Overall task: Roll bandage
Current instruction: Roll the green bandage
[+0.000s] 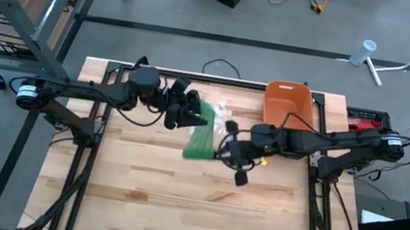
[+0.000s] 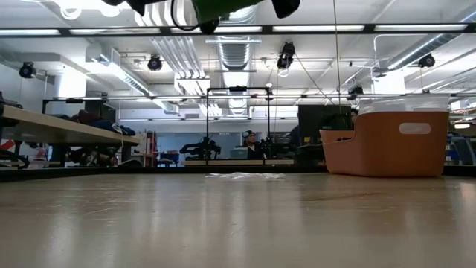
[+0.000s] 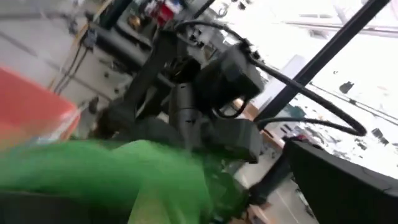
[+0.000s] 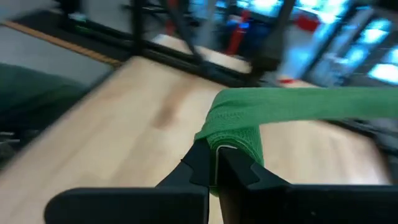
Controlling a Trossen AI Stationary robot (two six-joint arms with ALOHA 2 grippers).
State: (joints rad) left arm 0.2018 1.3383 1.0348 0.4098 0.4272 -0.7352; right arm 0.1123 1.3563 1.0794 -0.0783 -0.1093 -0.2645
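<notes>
A green bandage [image 1: 202,135] hangs in the air between my two grippers, high over the wooden table [image 1: 175,201]. In the low view only a scrap of the bandage [image 2: 223,7] shows, at the top edge. My right gripper [image 4: 216,155] is shut on a bunched end of it and comes from the table's right. My left gripper [image 1: 193,116] comes from the left and stands open at the bandage's far end. The blurred green band [image 3: 106,177] lies between its wide-apart fingers. My right gripper pinches the bandage's bunched, wrapped-over end [image 4: 235,142] between its two fingertips, reaching from the table's right and slanting slightly down. From there the band [image 4: 311,102] runs off flat toward my left gripper, lifted clear of the table. Whether my left gripper touches the band, I cannot tell.
An orange bin [image 1: 288,103] stands at the far right of the table, just behind my right arm. A clear wrapper [image 1: 222,119] lies on the table beneath the bandage. The near half of the tabletop [image 2: 238,223] is bare wood.
</notes>
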